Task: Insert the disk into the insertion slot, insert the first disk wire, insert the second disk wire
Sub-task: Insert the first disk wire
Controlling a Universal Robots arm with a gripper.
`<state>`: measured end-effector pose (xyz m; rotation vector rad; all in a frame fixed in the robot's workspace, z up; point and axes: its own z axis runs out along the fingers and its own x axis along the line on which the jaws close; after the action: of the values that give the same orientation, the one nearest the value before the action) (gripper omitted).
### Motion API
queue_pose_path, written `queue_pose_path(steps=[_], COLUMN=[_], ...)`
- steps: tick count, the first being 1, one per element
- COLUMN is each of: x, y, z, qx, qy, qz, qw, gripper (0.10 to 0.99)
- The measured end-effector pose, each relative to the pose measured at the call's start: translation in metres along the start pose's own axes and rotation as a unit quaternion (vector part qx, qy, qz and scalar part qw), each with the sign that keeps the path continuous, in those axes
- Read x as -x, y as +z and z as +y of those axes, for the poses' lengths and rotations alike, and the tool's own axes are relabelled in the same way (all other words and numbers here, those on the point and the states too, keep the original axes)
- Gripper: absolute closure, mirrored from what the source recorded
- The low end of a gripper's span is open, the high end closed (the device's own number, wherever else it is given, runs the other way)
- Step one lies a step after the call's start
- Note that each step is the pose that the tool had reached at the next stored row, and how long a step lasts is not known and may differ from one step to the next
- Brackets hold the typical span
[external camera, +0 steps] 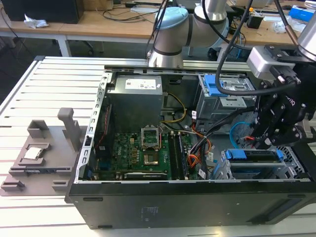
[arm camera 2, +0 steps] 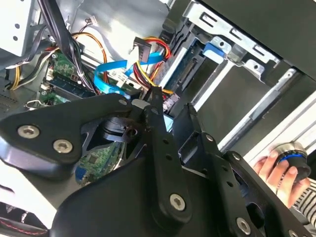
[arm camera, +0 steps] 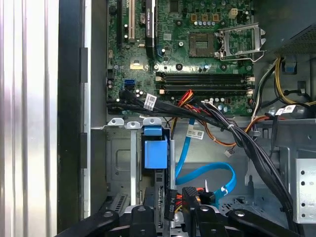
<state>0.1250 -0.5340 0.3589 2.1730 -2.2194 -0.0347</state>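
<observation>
This looks like a robot lab or a workshop. In the exterior view, a robot arm (external camera: 170, 29) stands on a metal table (external camera: 39, 84) made of long slats. An open computer (external camera: 148, 197) lies on the table, and its green board (external camera: 133, 153) shows. At nine o'clock from the computer sits a grey holder (external camera: 44, 148). At twelve o'clock, behind the arm, are wooden desks (external camera: 108, 22) with cables on them. In the second wrist view, a hand (arm camera 2: 271, 170) rests on a knob (arm camera 2: 290, 152).
</observation>
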Motion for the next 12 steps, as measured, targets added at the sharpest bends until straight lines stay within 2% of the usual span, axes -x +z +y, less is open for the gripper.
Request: queue_pose_path(steps=[2,7,10,12], x=[0.0001,0.0001,0.0001,0.0001], y=[0.0040,0.0043,0.0043,0.0043], z=[-0.0001,-0.0002,-0.0002,-0.0002], qx=[0.0001,0.0001,0.0001,0.0001], qy=[0.006,0.009,0.009,0.009], qz=[-0.0001,-0.0003,-0.0003,-0.0003], qw=[1.0000,1.0000,1.0000,1.0000], gripper=[0.725,0.741,0.925,0.925])
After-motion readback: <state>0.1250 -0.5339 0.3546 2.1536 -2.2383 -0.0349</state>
